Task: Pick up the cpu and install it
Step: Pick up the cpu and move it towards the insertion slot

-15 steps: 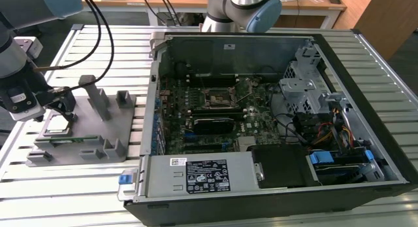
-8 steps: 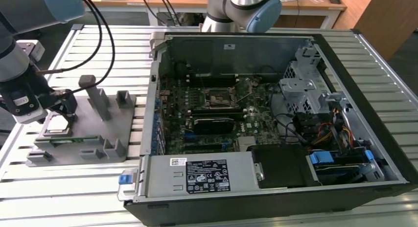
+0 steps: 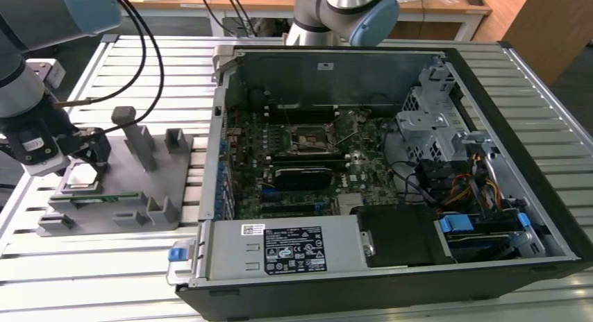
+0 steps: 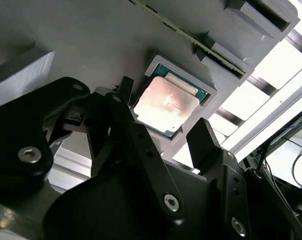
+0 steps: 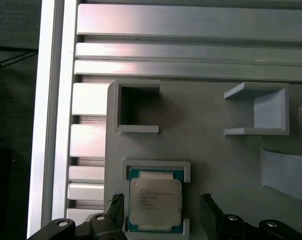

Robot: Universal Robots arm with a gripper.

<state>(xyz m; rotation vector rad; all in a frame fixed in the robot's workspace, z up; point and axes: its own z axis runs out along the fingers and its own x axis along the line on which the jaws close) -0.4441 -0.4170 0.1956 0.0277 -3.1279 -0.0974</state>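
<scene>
Hovering low over the grey fixture tray [image 3: 116, 212] at the exterior view's left, my gripper [image 3: 85, 164] sits directly above the cpu [image 5: 155, 201]. The chip lies flat in its shallow recess on the tray, silver lid up, with a thin green rim showing around it. In both wrist views the two black fingers [image 5: 213, 212] stand released, one on each side of the chip and clear of its edges. Nothing is between them but the cpu below, and I see no contact.

I judge the step in hand to be the pick-up, at the point of lining up for the grasp. The install has not begun. The socket [image 3: 310, 136] on the motherboard [image 3: 371, 171] inside the open computer case [image 3: 334, 71] is well apart from the tray, towards the exterior view's right, and the chip is not in it.

To my eye, the grasp calls for the fingers to be square to two opposite edges of the chip, low enough to catch its thin sides. They must not foul the raised lips of the recess. The chip is flat and shallow, so a tilted or off-centre squeeze could tip it or let it slip.
</scene>
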